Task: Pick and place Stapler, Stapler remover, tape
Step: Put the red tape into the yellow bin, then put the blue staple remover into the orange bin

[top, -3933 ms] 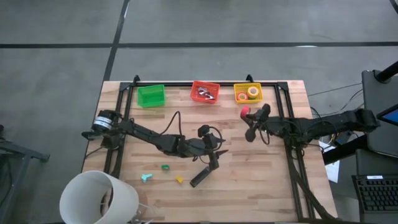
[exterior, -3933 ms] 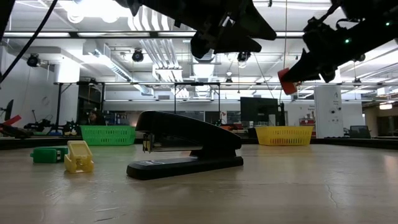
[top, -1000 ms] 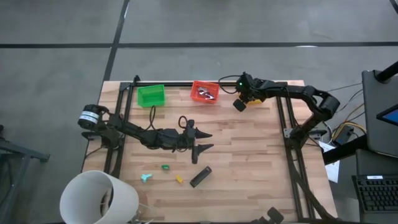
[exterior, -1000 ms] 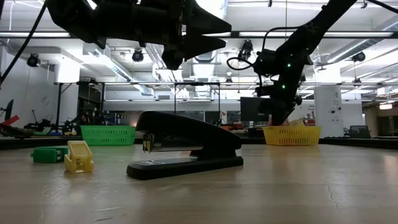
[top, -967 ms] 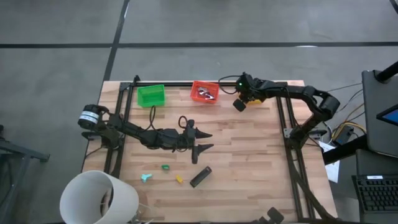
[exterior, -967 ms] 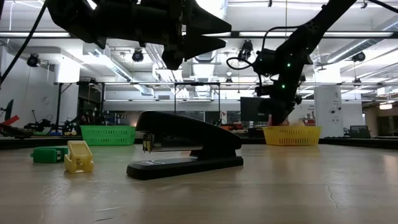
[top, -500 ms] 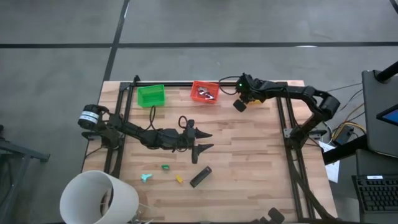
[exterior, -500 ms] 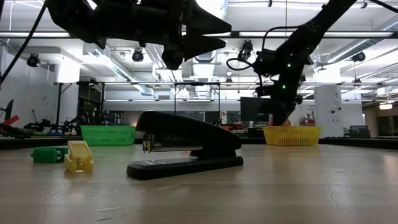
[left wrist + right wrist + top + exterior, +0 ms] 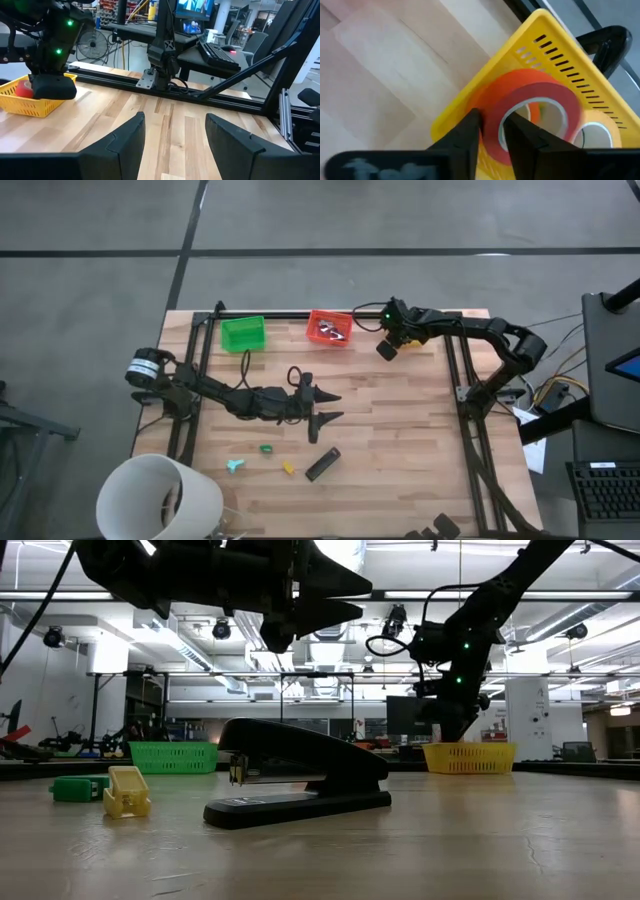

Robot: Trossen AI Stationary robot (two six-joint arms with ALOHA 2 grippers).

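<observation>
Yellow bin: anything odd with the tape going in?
Slightly. The red tape roll stands tilted on edge in the yellow bin, leaning over another roll rather than lying flat, with the right gripper opening around its wall. The stapler lies on the table, untouched; the left gripper hangs open above the table.

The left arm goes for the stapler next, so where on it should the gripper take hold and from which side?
Come from straight above and close across the narrow width at mid-length. The stapler lies flat on its base, a long bar set diagonally on the table, so the left gripper, now open and just behind it, should probably turn to span its long sides.
</observation>
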